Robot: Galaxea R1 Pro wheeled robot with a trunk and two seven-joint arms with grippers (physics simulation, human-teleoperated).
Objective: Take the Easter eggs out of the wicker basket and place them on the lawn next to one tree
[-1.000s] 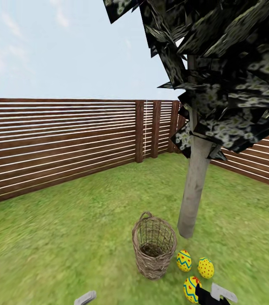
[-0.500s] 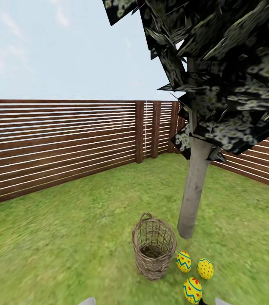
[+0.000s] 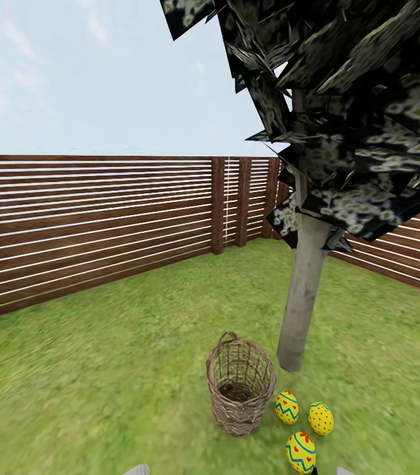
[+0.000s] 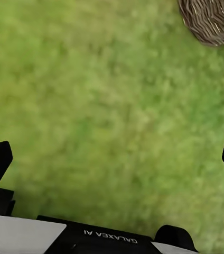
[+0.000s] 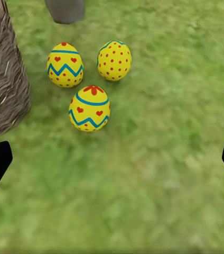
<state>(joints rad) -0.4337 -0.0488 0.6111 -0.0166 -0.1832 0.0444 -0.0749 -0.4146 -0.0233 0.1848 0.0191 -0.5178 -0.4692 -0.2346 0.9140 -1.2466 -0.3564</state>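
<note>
Right tool is wide open and holds nothing, so lift it away slowly and don't bump the three Easter eggs by the tree

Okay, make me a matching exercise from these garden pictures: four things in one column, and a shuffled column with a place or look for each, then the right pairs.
Things:
1. wicker basket
2. dotted egg
3. tree trunk
4. fence

Descriptions:
A. dark brown horizontal slats at the far edge of the lawn
B. pale grey-tan, upright, rising behind the eggs
C. yellow with red spots, lying on the grass beside two zigzag eggs
D. tan woven, standing upright on the grass with no egg visible inside

Pairs: 1-D, 2-C, 3-B, 4-A
</note>
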